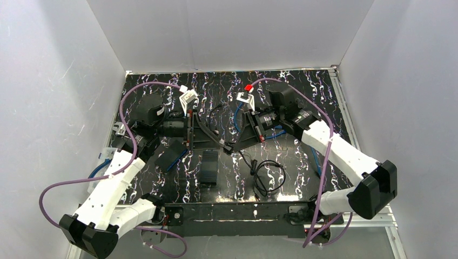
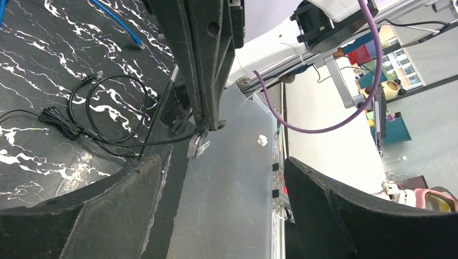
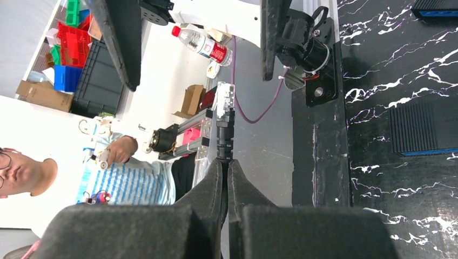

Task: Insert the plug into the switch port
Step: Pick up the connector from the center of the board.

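My right gripper (image 3: 224, 162) is shut on the black boot of a cable, and the clear plug (image 3: 224, 97) sticks out past its fingertips. In the top view the two grippers face each other above the middle of the table, right gripper (image 1: 235, 144) opposite left gripper (image 1: 221, 141). The left gripper (image 2: 222, 162) is open, its fingers (image 2: 81, 216) wide apart with nothing between them; the plug (image 2: 199, 144) hangs just beyond them. The switch (image 1: 209, 167), a flat black ribbed box, lies on the table below the grippers, also seen as the switch (image 3: 424, 129). Its ports are not visible.
The plug's black cable (image 1: 267, 175) lies coiled right of the switch. A second dark box (image 1: 172, 156) with a blue edge sits left of it. Blue cables (image 1: 237, 116) run under the arms. A black bar (image 1: 237, 211) lines the near edge. White walls enclose the table.
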